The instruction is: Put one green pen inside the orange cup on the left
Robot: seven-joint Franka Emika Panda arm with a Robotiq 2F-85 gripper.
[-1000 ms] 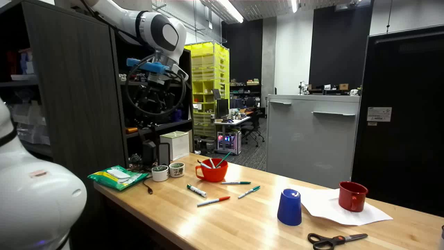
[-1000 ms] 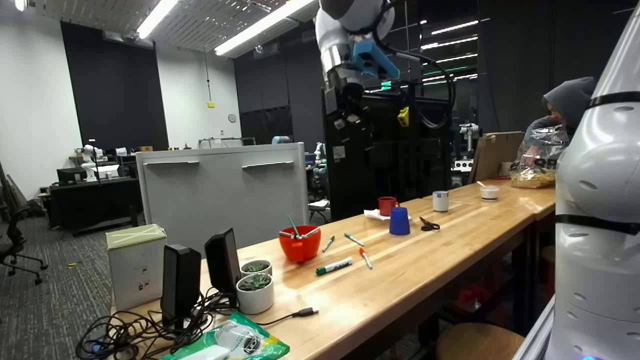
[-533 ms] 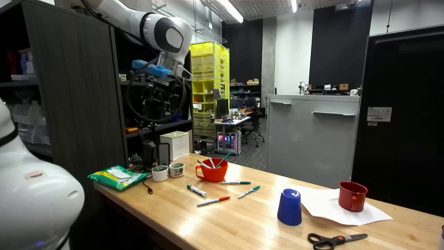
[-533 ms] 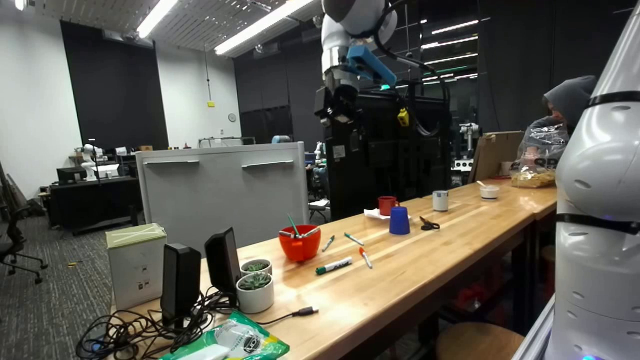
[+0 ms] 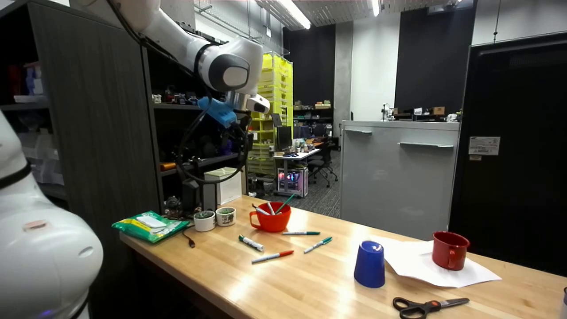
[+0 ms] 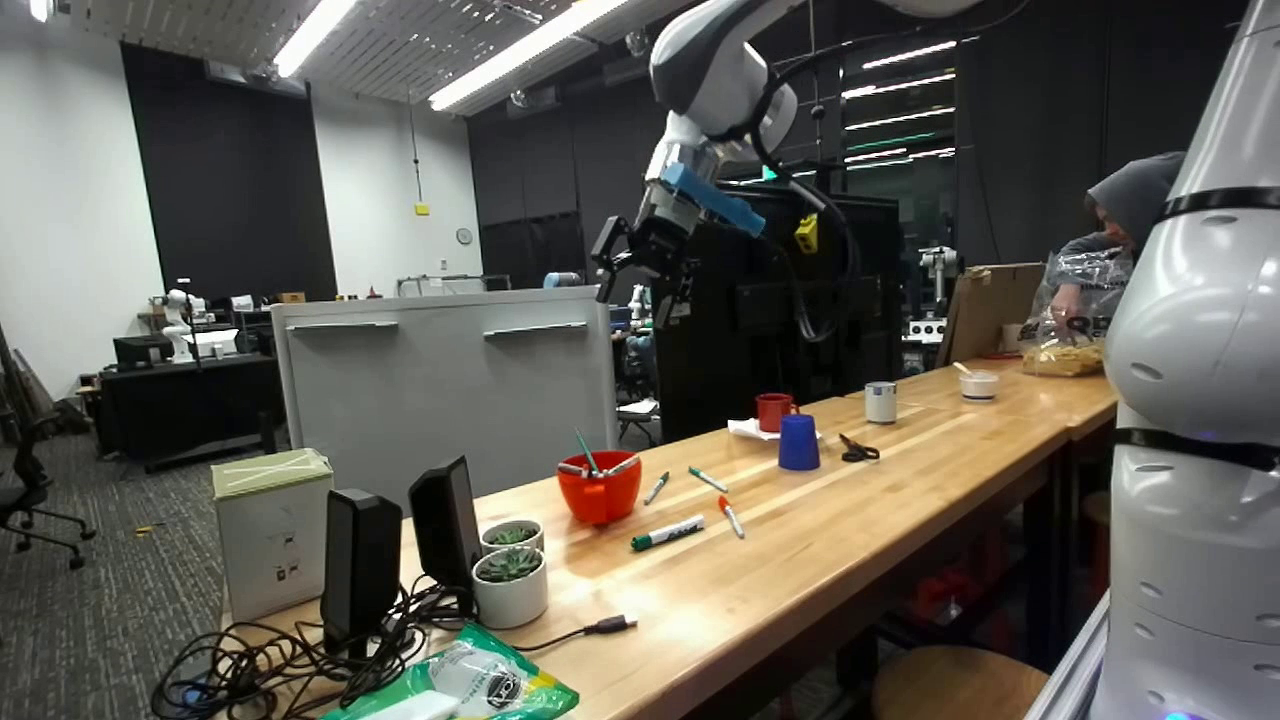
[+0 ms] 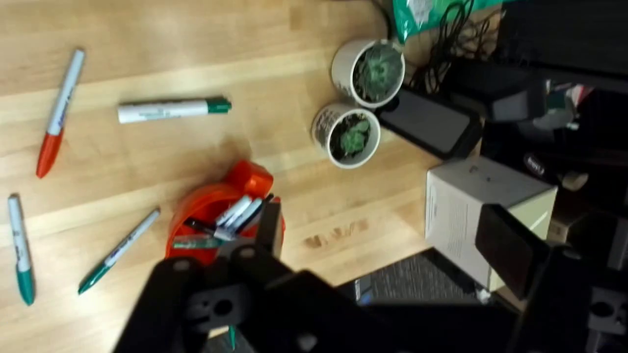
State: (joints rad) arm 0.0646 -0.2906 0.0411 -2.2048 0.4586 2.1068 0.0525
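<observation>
The orange cup (image 5: 271, 223) stands on the table with several pens in it, one a thin green pen (image 5: 285, 203) leaning out over the rim. The cup also shows in an exterior view (image 6: 600, 500) and in the wrist view (image 7: 206, 195). Two thin white pens with green caps lie on the table, one (image 5: 301, 233) close beside the cup, one (image 5: 318, 245) farther off. They show in the wrist view, near (image 7: 119, 251) and far (image 7: 19, 250). My gripper (image 6: 635, 298) is open and empty, high above the table; its fingers spread wide in the wrist view (image 7: 390, 235).
A thick green-capped marker (image 5: 251, 243) and a red-orange pen (image 5: 272, 256) lie before the cup. Two potted plants (image 6: 510, 590), speakers (image 6: 445, 525) and a box (image 6: 272, 530) stand beside it. A blue cup (image 5: 370, 264), darker red cup (image 5: 450, 250) and scissors (image 5: 429, 306) lie farther along.
The arm has moved lower and towards the cup's side, and the gripper has turned and tilted, so its spread fingers now show clearly. The pens and cups have not moved.
</observation>
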